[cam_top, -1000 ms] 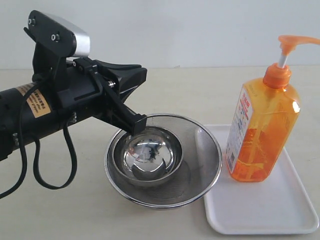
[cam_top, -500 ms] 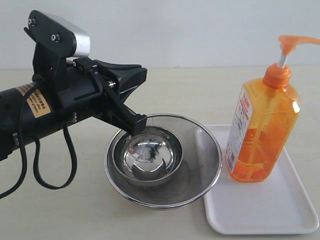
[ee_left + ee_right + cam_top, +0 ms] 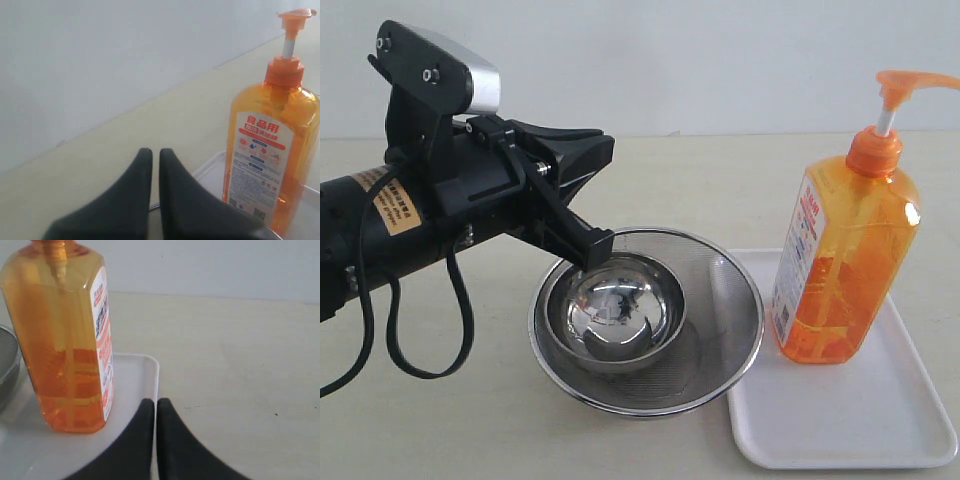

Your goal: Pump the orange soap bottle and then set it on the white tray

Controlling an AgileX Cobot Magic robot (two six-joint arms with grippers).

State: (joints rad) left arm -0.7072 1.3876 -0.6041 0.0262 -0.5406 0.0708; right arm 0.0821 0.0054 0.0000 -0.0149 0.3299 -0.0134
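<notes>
The orange soap bottle (image 3: 840, 260) stands upright on the white tray (image 3: 860, 420) at the right, its pump head raised on the white stem. My left gripper (image 3: 597, 248) hovers shut and empty over the left rim of the strainer, well to the left of the bottle. In the left wrist view the bottle (image 3: 270, 155) and a tray corner (image 3: 210, 167) lie beyond the shut left gripper (image 3: 155, 152). The right gripper (image 3: 156, 402) is shut and empty, its tips over the tray's rim (image 3: 152, 375) beside the bottle (image 3: 65, 340). The exterior view does not show it.
A round steel mesh strainer (image 3: 720, 340) holding a shiny steel bowl (image 3: 620, 300) sits on the beige table just left of the tray, touching its edge. The left arm's black cable (image 3: 420, 340) hangs low at the left. A pale wall stands behind.
</notes>
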